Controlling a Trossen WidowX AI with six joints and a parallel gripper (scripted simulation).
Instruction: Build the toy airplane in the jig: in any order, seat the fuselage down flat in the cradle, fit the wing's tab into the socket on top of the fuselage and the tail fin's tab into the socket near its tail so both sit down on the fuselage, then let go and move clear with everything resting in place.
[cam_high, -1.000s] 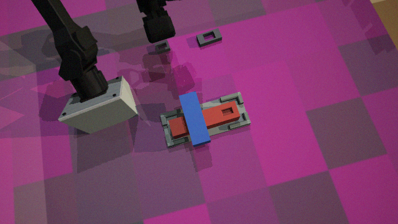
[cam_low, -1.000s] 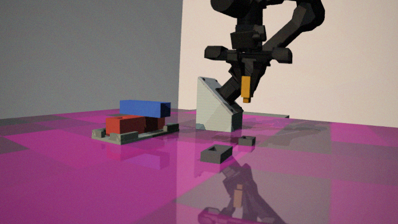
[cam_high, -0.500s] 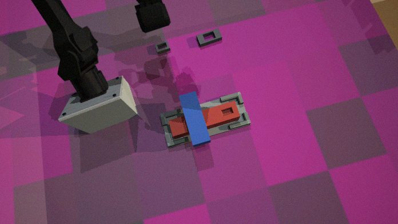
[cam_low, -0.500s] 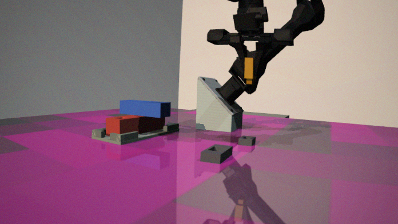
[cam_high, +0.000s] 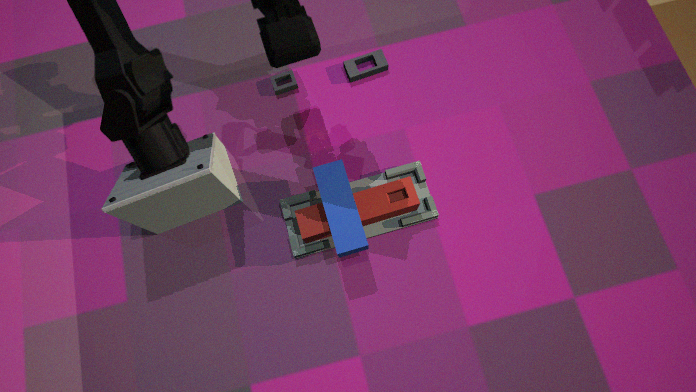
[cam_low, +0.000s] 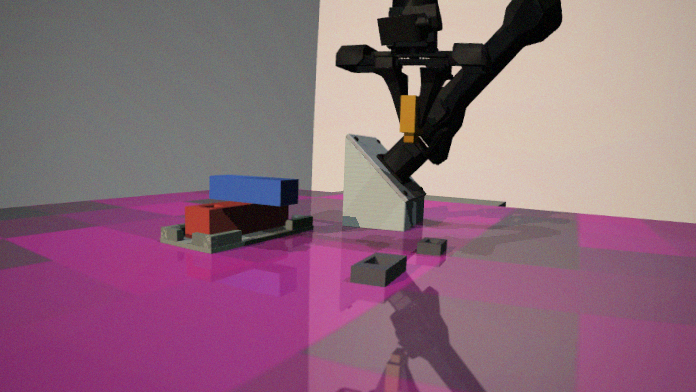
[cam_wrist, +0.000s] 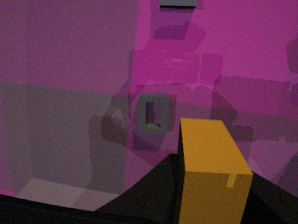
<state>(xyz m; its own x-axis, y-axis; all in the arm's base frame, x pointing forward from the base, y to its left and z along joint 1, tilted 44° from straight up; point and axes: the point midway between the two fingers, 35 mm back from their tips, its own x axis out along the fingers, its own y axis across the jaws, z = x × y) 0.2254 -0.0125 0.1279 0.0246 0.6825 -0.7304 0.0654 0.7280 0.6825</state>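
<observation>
the yellow tail fin (cam_low: 408, 114) (cam_wrist: 214, 150) is clenched in the jaws (wing placed); carrying is judged underway, tab-to-socket alignment above the red fuselage (cam_high: 385, 200) (cam_low: 200, 221) being required next.

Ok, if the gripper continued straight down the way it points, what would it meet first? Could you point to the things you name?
Probably the bare tabletop beside the small dark-grey rectangular holder (cam_high: 287, 90) (cam_low: 428, 249) (cam_wrist: 165, 115), with the held yellow block-shaped fin (cam_low: 408, 115) (cam_wrist: 215, 195) touching first; alignment is unclear.

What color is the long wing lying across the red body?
The wing is plain blue, clearest from the top.
</observation>
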